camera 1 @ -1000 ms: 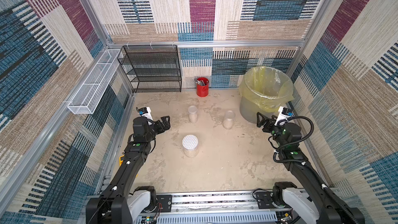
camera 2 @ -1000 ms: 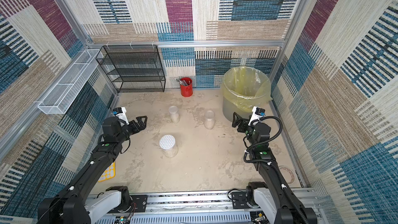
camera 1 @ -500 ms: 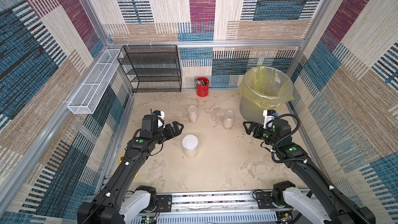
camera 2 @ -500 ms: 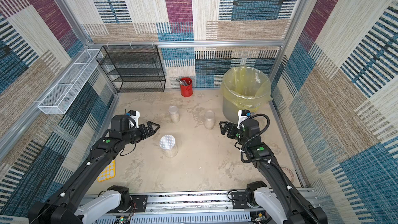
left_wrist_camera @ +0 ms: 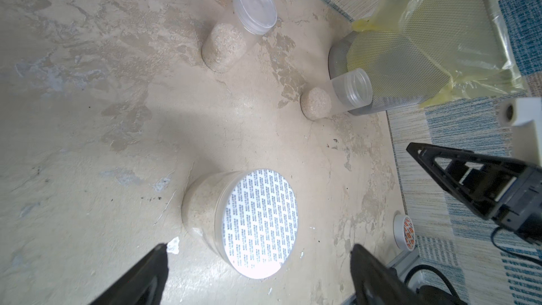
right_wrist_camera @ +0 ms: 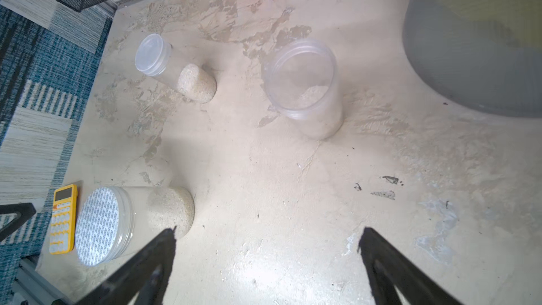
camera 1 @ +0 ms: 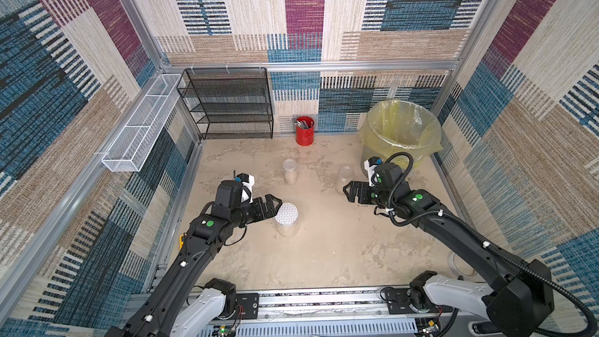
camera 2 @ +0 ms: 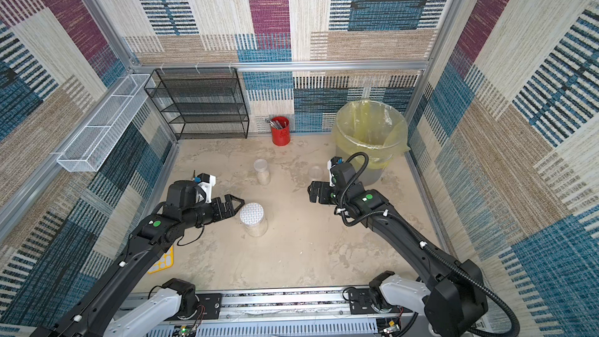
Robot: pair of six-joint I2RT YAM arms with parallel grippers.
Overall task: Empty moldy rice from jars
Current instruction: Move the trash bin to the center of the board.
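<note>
Count for you: three jars on the desk, all upright, moldy rice in the lower part of each. One large jar sits about mid-desk, a bit toward the left edge, topped with a printed white seal. One small lidded jar stands farther toward the back edge, clear lid on. One small open jar, with no lid, stands toward the back right corner, near the bin and apart from the other two jars. You have two hands and both are empty. Your left hand is spread wide with its tips just beside the large jar on the jar's left side. In the left wrist view the sealed top shows between the two fingers, and whether they touch it can't be told. Your right hand is also spread wide, close to the open jar on its front side. The right wrist view shows that jar ahead of the fingertips and untouched. Other things on the desk: one grey mesh bin with a yellow liner in the back right corner, one red cup of pens at the middle of the back edge, and one black wire rack at the back left corner. One white wire basket hangs on the left wall. One yellow calculator lies at the left edge toward the front, and one tape roll lies by the right edge.
</note>
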